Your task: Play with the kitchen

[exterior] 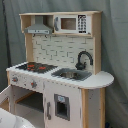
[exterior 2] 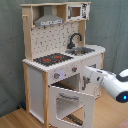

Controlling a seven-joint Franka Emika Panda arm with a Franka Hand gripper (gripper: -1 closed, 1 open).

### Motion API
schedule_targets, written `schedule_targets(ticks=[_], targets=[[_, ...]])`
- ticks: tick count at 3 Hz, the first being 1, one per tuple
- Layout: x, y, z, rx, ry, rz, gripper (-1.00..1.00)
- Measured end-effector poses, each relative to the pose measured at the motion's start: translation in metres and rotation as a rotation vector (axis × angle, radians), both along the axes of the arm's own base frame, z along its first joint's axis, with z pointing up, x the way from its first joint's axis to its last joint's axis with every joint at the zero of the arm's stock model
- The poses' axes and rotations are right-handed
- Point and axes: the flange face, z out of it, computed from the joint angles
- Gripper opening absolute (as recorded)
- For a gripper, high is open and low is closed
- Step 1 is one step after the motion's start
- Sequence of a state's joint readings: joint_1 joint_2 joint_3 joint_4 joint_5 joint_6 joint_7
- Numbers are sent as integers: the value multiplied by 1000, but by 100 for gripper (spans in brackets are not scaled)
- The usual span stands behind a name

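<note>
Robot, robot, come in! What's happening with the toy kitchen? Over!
End effector in view, state unknown. Kitchen upright, oven door swung open. Arm reaching to the right cabinet door. Nothing blocking.

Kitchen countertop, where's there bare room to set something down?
On the kitchen, the rounded counter end past the sink and faucet is bare. The hob is flat and bare too. Below, it's crowded: the arm reaches in by the open oven door.

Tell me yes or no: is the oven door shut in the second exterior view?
No, the oven door hangs swung open in front of the kitchen.
</note>
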State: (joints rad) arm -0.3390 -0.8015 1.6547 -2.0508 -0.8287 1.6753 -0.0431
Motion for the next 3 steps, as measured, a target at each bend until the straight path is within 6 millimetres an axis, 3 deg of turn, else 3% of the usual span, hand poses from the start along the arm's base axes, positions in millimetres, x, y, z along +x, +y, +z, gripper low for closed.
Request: schedule_targets(ticks=[3], targets=[[21,40,-26,-148,-44,204,100]])
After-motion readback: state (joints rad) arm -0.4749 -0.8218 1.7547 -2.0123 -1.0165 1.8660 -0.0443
